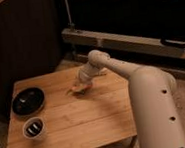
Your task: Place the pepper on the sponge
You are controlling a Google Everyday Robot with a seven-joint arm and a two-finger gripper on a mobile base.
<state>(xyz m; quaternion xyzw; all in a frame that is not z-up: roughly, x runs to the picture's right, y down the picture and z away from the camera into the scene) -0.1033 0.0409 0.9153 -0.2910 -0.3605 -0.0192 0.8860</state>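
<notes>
My gripper (pixel 79 86) hangs low over the far middle of the wooden table (pixel 77 125), at the end of the white arm that reaches in from the right. A small orange piece, the pepper (pixel 76 91), shows right at the gripper's tip, close to the tabletop. Whether it is held or lying on the wood does not show. The sponge is not visible; the gripper and wrist cover the spot beneath them.
A black round bowl (pixel 27 101) sits at the table's left side. A small dark cup with a pale rim (pixel 34 128) stands in front of it. Behind the table runs a low metal shelf rail (pixel 132 38), with a dark wall on the left.
</notes>
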